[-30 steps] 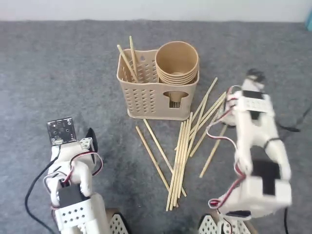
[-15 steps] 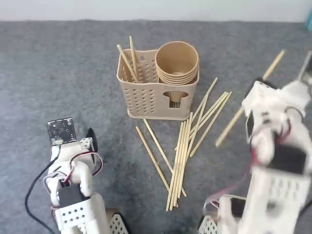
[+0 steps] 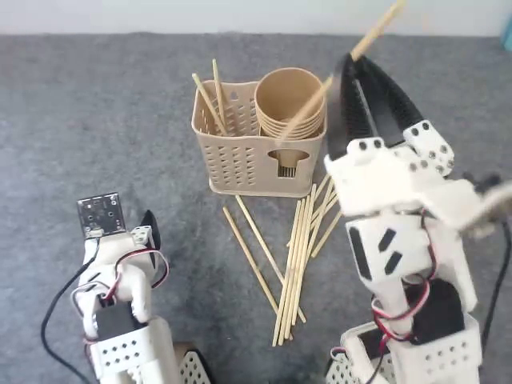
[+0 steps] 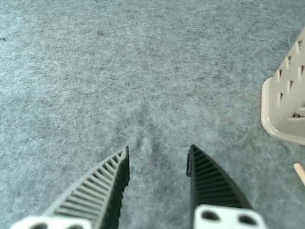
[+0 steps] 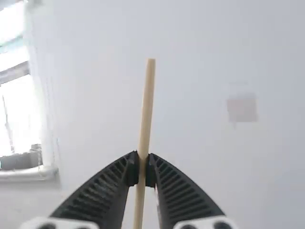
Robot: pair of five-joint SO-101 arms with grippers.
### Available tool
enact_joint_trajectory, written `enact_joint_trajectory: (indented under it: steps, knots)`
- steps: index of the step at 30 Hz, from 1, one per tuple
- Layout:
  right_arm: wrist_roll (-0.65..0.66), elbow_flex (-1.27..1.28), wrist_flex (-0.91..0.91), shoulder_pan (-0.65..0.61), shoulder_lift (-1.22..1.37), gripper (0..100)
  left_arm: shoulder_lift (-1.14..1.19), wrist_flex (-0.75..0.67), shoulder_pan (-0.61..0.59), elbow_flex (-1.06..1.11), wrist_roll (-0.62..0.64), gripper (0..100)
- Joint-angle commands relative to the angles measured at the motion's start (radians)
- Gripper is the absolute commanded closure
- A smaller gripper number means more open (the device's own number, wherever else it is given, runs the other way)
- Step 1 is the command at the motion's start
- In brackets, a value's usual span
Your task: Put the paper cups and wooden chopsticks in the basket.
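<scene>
One wooden chopstick (image 3: 376,30) is pinched between the black jaws of the right gripper (image 3: 354,62), which close tightly on its shaft. The right wrist view shows the same pinch, with the right gripper (image 5: 142,166) clamped on the stick (image 5: 147,105) against a white wall (image 5: 238,57). From the high view the stick runs at a slant. Its upper end points toward the far edge of the table and its lower end lies over the mouth of the stacked paper cups (image 3: 290,100); whether it touches them cannot be told. The cups sit nested in the right compartment of the beige perforated basket (image 3: 248,160), and two upright chopsticks (image 3: 214,98) lean in its left compartment. On the grey carpet (image 3: 96,120) just in front of the basket lie the loose chopsticks (image 3: 296,256), most in a tight bundle, with a few fanned out on either side of it. The right arm stands raised above this pile, beside the basket. The left gripper (image 3: 150,228) is low over bare carpet, well apart from the sticks. In its wrist view the left gripper (image 4: 158,150) has its ribbed jaws spread with nothing between them, and a corner of the basket (image 4: 286,105) and the tip of one stick (image 4: 300,172) lie off to the side.
</scene>
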Motion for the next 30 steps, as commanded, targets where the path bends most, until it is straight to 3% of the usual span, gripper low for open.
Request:
enact_joint_trajectory:
  steps: [1, 7, 14, 19, 23, 26, 30]
  knots:
    - [0.124, -0.005, -0.168, -0.073, 0.14, 98.6, -0.012, -0.031, -0.005, -0.004, -0.012, 81]
    - [0.239, -0.106, -0.303, -0.139, 0.403, 98.7, -0.012, -0.034, 0.0, -0.002, -0.012, 81]
    - [0.239, -0.353, -0.3, -0.15, 0.73, 98.6, -0.012, -0.034, 0.0, -0.002, -0.012, 81]
    - [0.239, -0.376, -0.291, -0.147, 0.846, 95.4, -0.012, -0.049, 0.0, -0.001, -0.012, 81]
    - [0.238, -0.347, -0.199, -0.157, 0.848, 88.3, -0.012, -0.052, 0.0, -0.001, -0.012, 81]
    - [0.236, -0.345, -0.113, -0.157, 0.826, 89.0, -0.012, -0.054, 0.002, -0.001, -0.011, 81]
    - [0.141, -0.345, 0.084, -0.157, 0.727, 89.3, -0.012, -0.054, 0.002, -0.001, -0.011, 81]
